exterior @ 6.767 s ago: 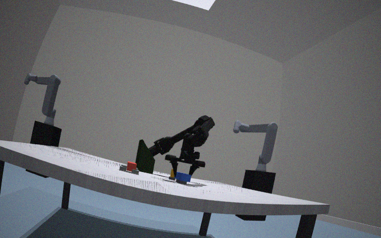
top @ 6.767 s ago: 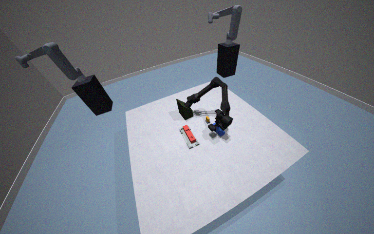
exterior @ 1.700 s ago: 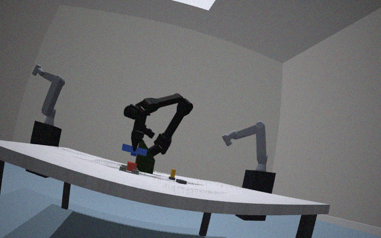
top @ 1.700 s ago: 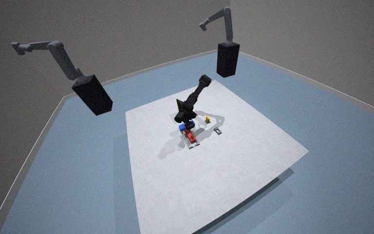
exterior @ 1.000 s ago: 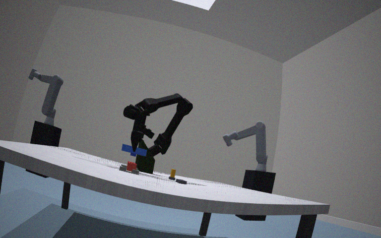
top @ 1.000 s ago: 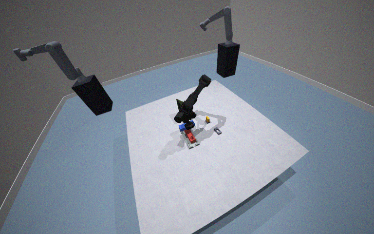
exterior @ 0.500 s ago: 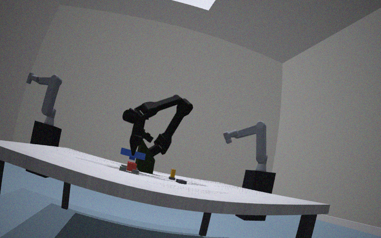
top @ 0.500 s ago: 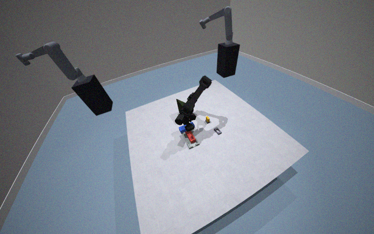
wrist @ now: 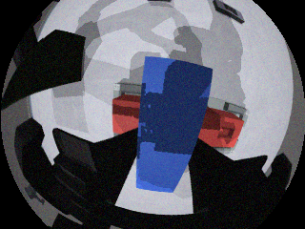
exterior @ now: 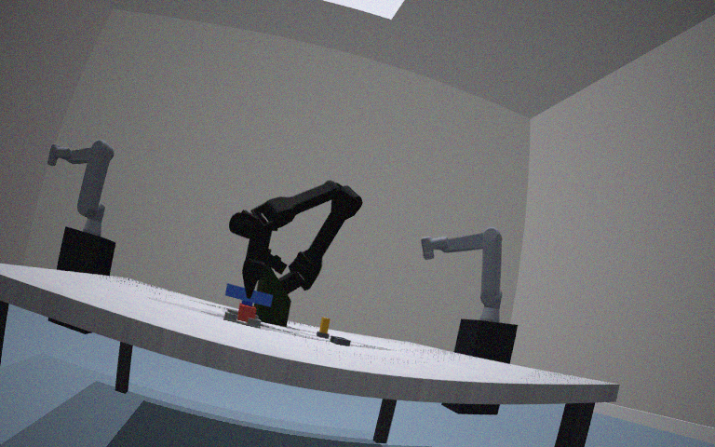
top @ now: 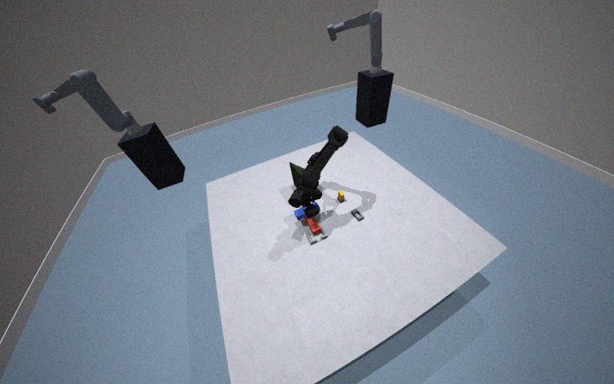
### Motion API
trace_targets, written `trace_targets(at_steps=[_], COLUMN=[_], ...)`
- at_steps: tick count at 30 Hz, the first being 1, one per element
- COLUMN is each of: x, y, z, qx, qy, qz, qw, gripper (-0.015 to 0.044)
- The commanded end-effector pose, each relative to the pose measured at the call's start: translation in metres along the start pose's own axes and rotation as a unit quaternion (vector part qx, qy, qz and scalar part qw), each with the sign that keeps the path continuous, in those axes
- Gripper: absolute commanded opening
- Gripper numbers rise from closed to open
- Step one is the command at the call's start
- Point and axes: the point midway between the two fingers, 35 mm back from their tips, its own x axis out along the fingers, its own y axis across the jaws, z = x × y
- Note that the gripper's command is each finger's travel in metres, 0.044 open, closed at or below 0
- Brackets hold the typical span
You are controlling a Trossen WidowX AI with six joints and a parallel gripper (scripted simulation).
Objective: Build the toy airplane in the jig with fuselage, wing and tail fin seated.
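The red fuselage (top: 314, 226) (exterior: 246, 313) (wrist: 221, 128) lies in the grey cradle (exterior: 253, 322) (wrist: 128, 89). My gripper (top: 311, 210) (exterior: 249, 293) (wrist: 166, 134) is shut on the blue wing (top: 299, 214) (exterior: 263, 298) (wrist: 176, 105) and holds it crosswise just over the fuselage. In the exterior view the wing's tab shows as a short blue piece under it, at the fuselage's top. Whether it has entered the socket cannot be told; the wing hides that socket in the wrist view. The socket near the tail shows empty. The yellow tail fin (top: 340, 196) (exterior: 324, 324) stands upright apart from the fuselage.
A small dark grey block with a recess (top: 357, 214) (exterior: 340, 341) (wrist: 229, 10) lies near the tail fin, which stands on a dark base. The arm's dark green mount (exterior: 274, 303) is behind the cradle. Two grey arms on black pedestals stand beyond the table.
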Motion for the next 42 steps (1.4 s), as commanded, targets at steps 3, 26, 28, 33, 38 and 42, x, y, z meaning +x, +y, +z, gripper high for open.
trace_targets(at_steps=[3,26,28,33,38,42], x=[0.002,0.001,0.001,0.001,0.001,-0.025], y=[0.001,0.000,0.000,0.000,0.000,-0.002], z=[0.001,0.000,0.000,0.000,0.000,-0.003], qx=[0.003,0.000,0.000,0.000,0.000,0.003], qy=[-0.002,0.000,0.000,0.000,0.000,0.003], qz=[0.001,0.000,0.000,0.000,0.000,-0.001], qw=[1.000,1.000,1.000,1.000,1.000,1.000], gripper=[0.0196,0.0267,0.0320,0.0440,0.0440,0.0440])
